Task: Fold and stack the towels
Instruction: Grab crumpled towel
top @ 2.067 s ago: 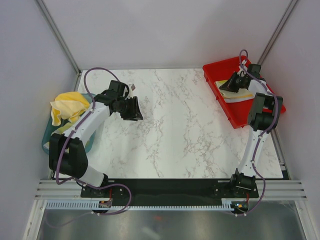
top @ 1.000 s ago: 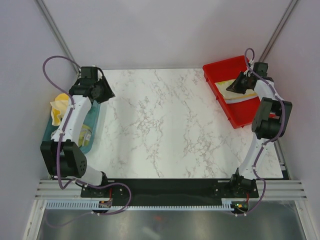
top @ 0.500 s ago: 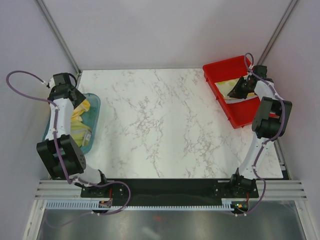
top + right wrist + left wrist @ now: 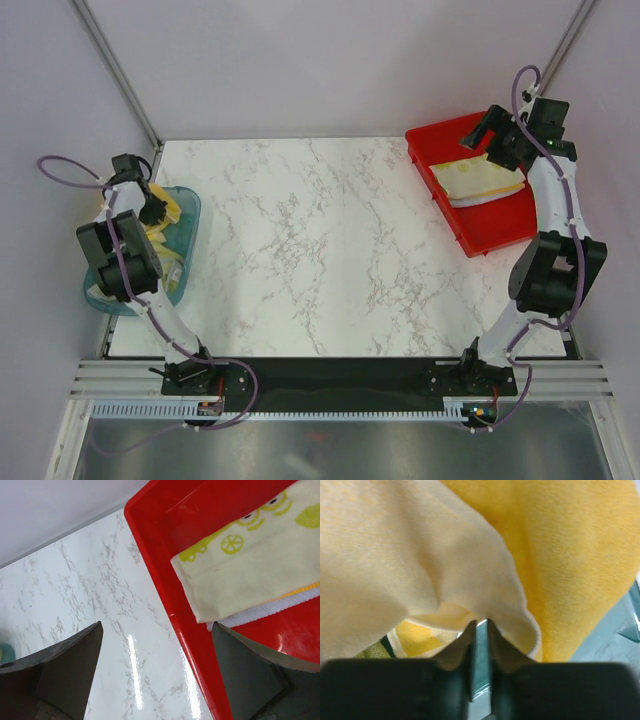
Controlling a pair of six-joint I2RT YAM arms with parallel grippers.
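Note:
Crumpled yellow towels [image 4: 160, 228] lie in a teal basket [image 4: 190, 215] at the table's left edge. My left gripper [image 4: 150, 205] is down in that basket. In the left wrist view its jaws [image 4: 479, 625] stand almost together, the tips tucked under a fold of a pale yellow towel [image 4: 410, 565], beside a deeper yellow towel [image 4: 570, 555]. A folded cream printed towel [image 4: 475, 178] lies on a white one [image 4: 280, 607] in the red tray [image 4: 440, 140]. My right gripper [image 4: 490, 135] hangs wide open above the tray's left rim [image 4: 170, 545], holding nothing.
The white marble table [image 4: 320, 250] stretches between basket and tray. Grey walls and metal frame posts close in the back and both sides. The arm bases sit on a black rail at the near edge.
My left arm swung left from the table into the basket, and its jaws closed. My right gripper opened, let go of the folded towel and rose from the tray.

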